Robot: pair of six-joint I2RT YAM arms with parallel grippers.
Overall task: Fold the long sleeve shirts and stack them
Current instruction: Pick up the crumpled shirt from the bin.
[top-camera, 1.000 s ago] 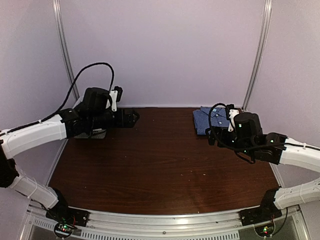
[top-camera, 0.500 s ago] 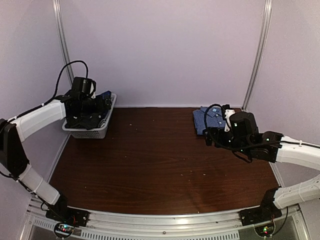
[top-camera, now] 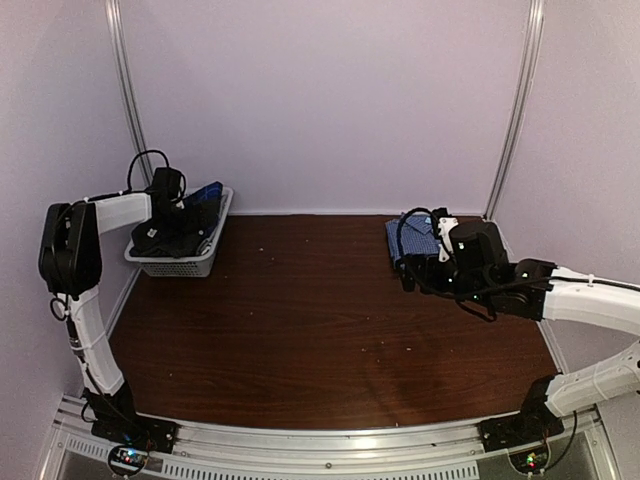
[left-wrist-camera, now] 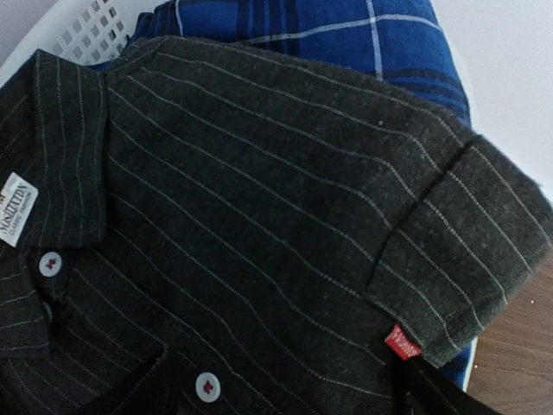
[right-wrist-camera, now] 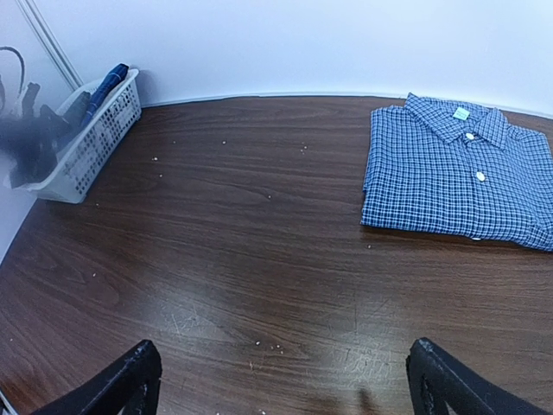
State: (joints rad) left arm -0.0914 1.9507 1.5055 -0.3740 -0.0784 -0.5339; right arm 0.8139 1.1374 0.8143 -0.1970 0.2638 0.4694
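Swinging away from its stretch across the back of the table a second ago, the left arm is now folded up over the basket it had been hiding, while the right arm has crept a little toward the back left. Broadest is the table [top-camera: 320, 330], one dark, glossy wood-grain board flecked with pale crumbs. One white plastic basket [right-wrist-camera: 86, 156], rectangular with mesh-holed walls, sits at its far left corner. There are three shirts, all woven cloth with collars. The charcoal pinstriped shirt [left-wrist-camera: 259, 216], matte and slightly fuzzy with thin pale lines, lies bunched on top in the basket with a cuff turned back. A navy plaid shirt [left-wrist-camera: 328, 35] with pale crossing lines lies under it at the basket's far side. The blue-and-white checked shirt [right-wrist-camera: 458, 173] lies folded in a flat rectangle at the table's back right. Of the two claws, the left claw [top-camera: 165, 235] hangs right over the pinstriped shirt with its dark fingers spread wide and nothing clamped; whether they touch the cloth I cannot tell. The right claw [right-wrist-camera: 281, 376] is wide open and empty above bare wood, near the checked shirt. Smallest are two pale buttons [left-wrist-camera: 206, 386], one white collar label [left-wrist-camera: 15, 207] and one red tag [left-wrist-camera: 402, 341].
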